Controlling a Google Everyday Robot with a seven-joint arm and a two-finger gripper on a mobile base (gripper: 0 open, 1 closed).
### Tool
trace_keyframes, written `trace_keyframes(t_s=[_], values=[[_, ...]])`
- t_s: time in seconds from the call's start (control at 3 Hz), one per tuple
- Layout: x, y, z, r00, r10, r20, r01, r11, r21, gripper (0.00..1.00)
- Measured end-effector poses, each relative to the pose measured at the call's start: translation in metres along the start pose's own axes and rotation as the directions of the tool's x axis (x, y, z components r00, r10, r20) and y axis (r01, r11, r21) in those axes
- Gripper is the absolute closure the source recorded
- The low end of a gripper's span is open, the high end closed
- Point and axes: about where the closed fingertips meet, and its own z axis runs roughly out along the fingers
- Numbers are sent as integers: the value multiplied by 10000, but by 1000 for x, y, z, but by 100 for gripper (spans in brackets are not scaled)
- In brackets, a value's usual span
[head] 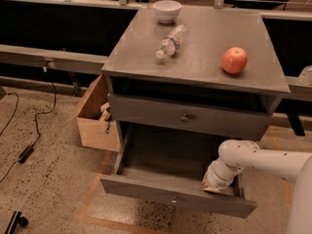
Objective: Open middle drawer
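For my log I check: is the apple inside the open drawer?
No, the apple lies on the cabinet top; the gripper is down inside the open drawer.

Grey cabinet top point(204, 69) — holds white bowl point(166, 9) far left, plastic bottle point(171, 42) lying ctr-left, apple point(234, 60) right. Gripper point(217, 182) down in pulled-out bottom drawer point(161, 193), near rt.

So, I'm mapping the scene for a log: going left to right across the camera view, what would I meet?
Floor cable → cardboard box → bottle → apple. The gripper, down in the middle drawer at its right end, overlaps the apple's span, so it is left out.
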Motion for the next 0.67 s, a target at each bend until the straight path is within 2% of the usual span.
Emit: trace_keyframes(t_s=[0.67], values=[[0, -1, 0, 10000, 1, 0, -1, 10000, -3, 100]])
